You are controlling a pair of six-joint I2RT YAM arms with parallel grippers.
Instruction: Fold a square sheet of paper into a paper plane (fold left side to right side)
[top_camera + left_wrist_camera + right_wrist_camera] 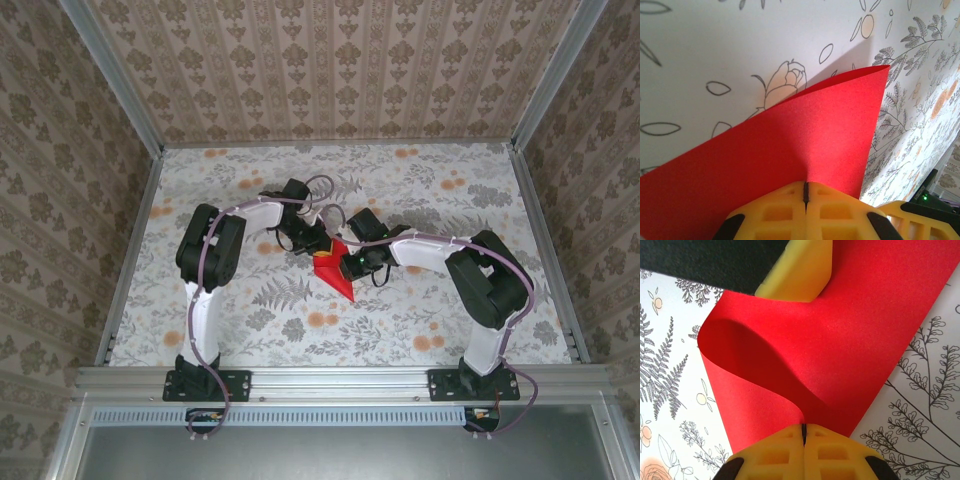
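Note:
The square sheet of red paper [333, 270] lies bent at the middle of the table, between both arms. My left gripper [805, 186] is shut on one edge of the sheet of paper [790, 150], which rises curved in front of its yellow fingers [775, 210]. My right gripper [803, 427] is shut on another edge, where the sheet of paper [840, 340] curls over itself in a loose roll, not creased flat. In the top view the left gripper [316, 243] and right gripper [349, 263] meet over the paper. A yellow finger [800, 272] of the left gripper shows beyond the paper.
The table [250, 300] carries a printed cloth of grey leaves and orange flowers [320, 320]. Metal rails [130, 250] and patterned walls [340, 60] close it in on three sides. Both arm bases [205, 380] stand at the near edge.

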